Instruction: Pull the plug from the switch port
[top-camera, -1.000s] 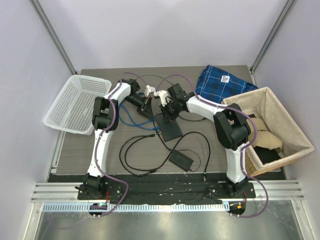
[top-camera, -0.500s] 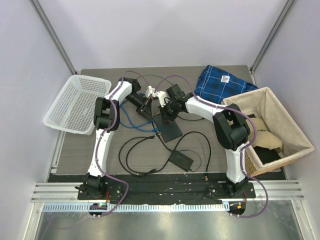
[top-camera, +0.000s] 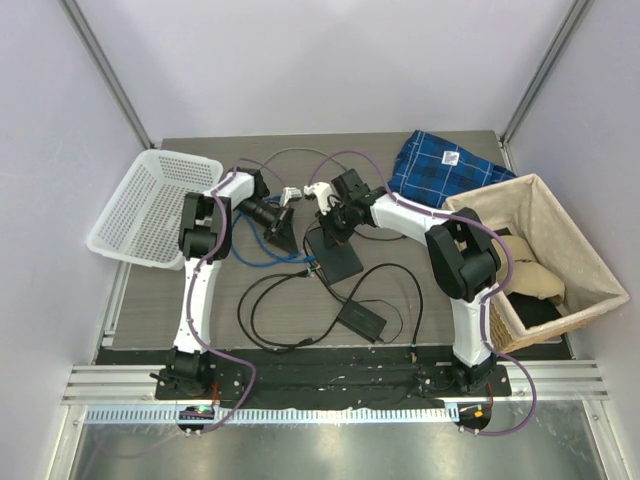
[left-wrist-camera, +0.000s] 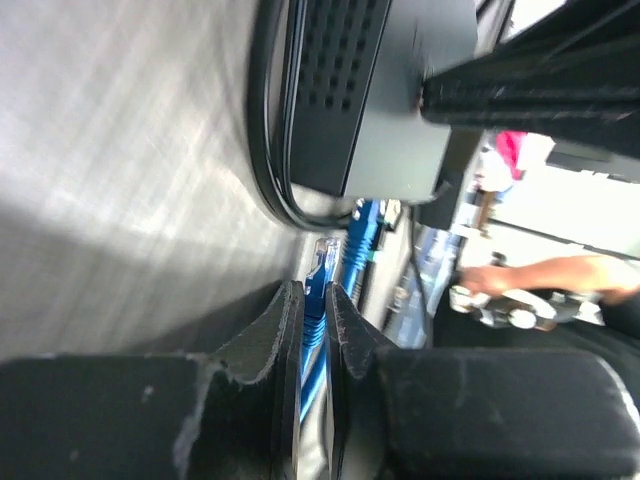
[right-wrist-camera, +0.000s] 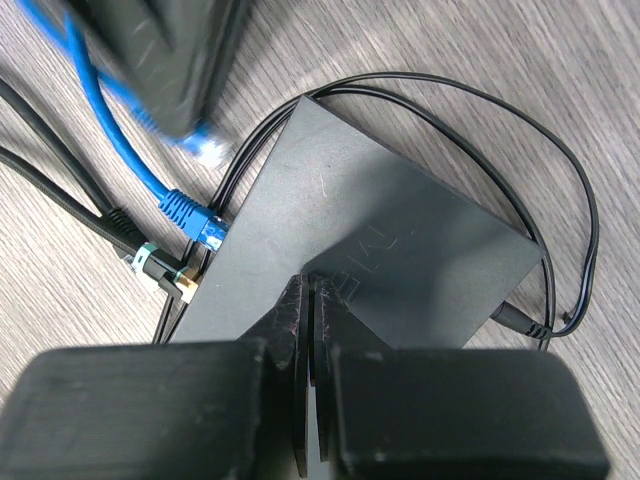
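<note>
Quick count of what's sitting on the worktop (top-camera: 150, 300): two arms, two baskets (a white plastic basket (top-camera: 120, 215) far left, a lined wicker basket (top-camera: 495, 192) far right), one blue plaid cloth (top-camera: 440, 165), one flat dark switch box (right-wrist-camera: 400, 250) and one smaller power brick (top-camera: 362, 318) nearer the arm bases. There are two blue plugs, plus a few black cords looping around.

The left pincer (left-wrist-camera: 312, 292) is squeezing nearly together and pinching the blue cable (top-camera: 262, 252) right behind the loose plug (left-wrist-camera: 324, 262). That plug's clear tip is poking out just past the fingertips and hanging free. It's near the box's cabled edge but not touching it.

The second plug (right-wrist-camera: 200, 225) is sitting in that same edge of the box, just beside a black plug with a green band (right-wrist-camera: 150, 265). The sockets themselves are facing away from the cameras, so I can't tell which one is which.

The right pincer (right-wrist-camera: 308, 290) is pressed fully together, holding nothing, with its tips pointing down at the top of the box. Whether they're actually touching it, I can't say.
</note>
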